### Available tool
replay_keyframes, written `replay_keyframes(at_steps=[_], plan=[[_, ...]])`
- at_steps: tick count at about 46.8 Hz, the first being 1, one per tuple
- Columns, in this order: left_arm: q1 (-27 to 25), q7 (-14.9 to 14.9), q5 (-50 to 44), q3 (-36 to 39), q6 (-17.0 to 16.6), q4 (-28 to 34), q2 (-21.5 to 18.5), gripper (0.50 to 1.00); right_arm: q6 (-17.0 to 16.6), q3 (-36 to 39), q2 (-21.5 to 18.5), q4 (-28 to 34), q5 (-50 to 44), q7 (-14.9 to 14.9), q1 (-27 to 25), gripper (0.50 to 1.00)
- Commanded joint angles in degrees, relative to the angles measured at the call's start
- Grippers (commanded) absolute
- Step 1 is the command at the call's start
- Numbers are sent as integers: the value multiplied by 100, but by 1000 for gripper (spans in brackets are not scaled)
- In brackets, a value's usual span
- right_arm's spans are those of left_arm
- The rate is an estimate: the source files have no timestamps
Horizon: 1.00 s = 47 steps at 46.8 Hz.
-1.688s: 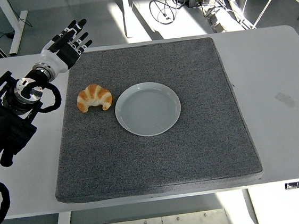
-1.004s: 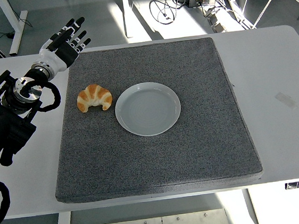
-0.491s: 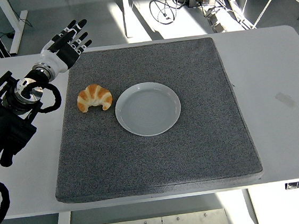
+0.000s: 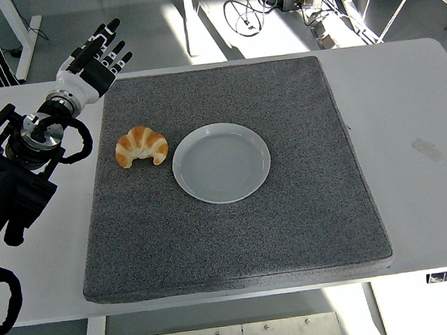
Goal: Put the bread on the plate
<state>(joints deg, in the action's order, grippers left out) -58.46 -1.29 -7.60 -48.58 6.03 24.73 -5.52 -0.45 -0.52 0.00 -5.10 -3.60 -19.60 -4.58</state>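
Observation:
A golden croissant [image 4: 141, 146] lies on the grey mat [image 4: 238, 230], just left of the empty white plate [image 4: 221, 162] and apart from it. My left hand [image 4: 95, 59] is open with fingers spread, held above the table's far left corner, beyond and to the left of the croissant. It holds nothing. The left arm [image 4: 8, 174] comes in along the left edge. The right hand is out of view.
The mat covers most of the white table [image 4: 421, 147]. A small grey mark [image 4: 425, 149] is on the table to the right. Cables and table legs show on the floor beyond the far edge.
My left hand has drifted slightly up and left, away from the mat's corner, staying open. The croissant and plate have not moved.

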Motion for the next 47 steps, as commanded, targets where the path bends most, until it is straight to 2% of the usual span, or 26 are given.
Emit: replay_keyframes(at_steps=[1, 5, 10, 14, 22, 26, 38, 47], plan=[[-42, -21, 13, 172, -138, 102, -81, 987, 1, 0, 0, 0, 0, 0, 1, 1000], [-34, -64, 13, 419, -120, 435, -326, 987, 1, 0, 0, 0, 0, 0, 1, 1000], [28, -73, 188, 726, -102, 1542, -976, 987, 1, 0, 0, 0, 0, 0, 1, 1000], [54, -82, 610, 990, -111, 2088, -1469, 987, 1, 0, 0, 0, 0, 0, 1, 1000], [98, -3, 1919, 1087, -164, 2238, -1637, 987, 1, 0, 0, 0, 0, 0, 1, 1000], [221, -3, 2534, 1131, -164, 2658, -1882, 989, 1, 0, 0, 0, 0, 0, 1, 1000], [178, -3, 3580, 2211, -129, 3530, -2700, 989, 1, 0, 0, 0, 0, 0, 1, 1000], [-25, 14, 4749, 2563, -129, 3750, -2867, 987, 1, 0, 0, 0, 0, 0, 1, 1000]])
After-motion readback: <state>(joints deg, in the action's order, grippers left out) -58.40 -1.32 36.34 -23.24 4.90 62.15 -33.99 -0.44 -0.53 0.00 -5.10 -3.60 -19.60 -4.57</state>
